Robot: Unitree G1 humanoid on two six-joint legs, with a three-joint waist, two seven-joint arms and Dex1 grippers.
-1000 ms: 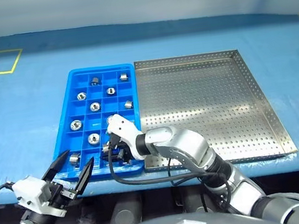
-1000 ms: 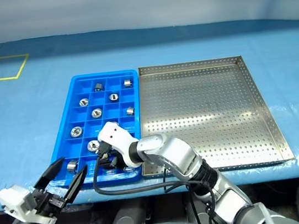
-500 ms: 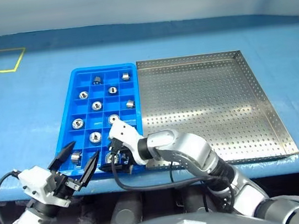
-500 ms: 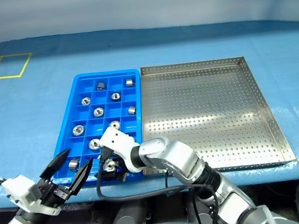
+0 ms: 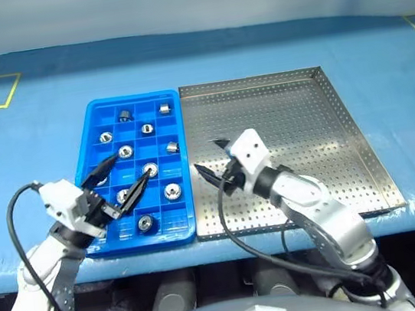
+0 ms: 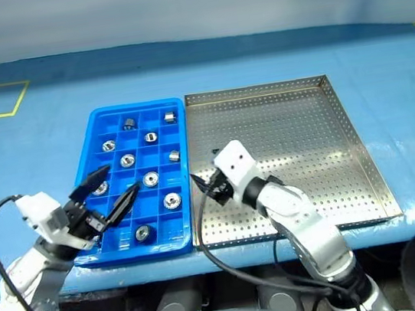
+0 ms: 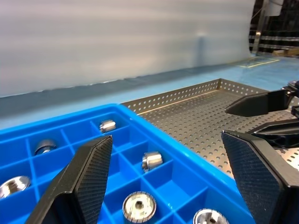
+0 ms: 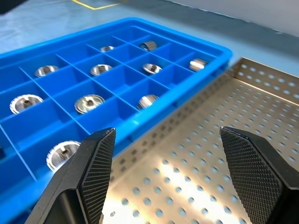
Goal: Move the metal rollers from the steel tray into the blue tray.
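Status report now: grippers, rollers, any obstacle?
Left gripper open above blue tray. Right gripper open, empty, over steel tray. Metal rollers in blue tray. No obstacle.

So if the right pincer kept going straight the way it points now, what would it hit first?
Probably the blue tray's near wall. The open right pincer hangs over the steel tray, aimed toward it; height is unclear.

Silver-grey arms, white wrist blocks, looping black cables — textured black fingers [image 7: 88, 177].
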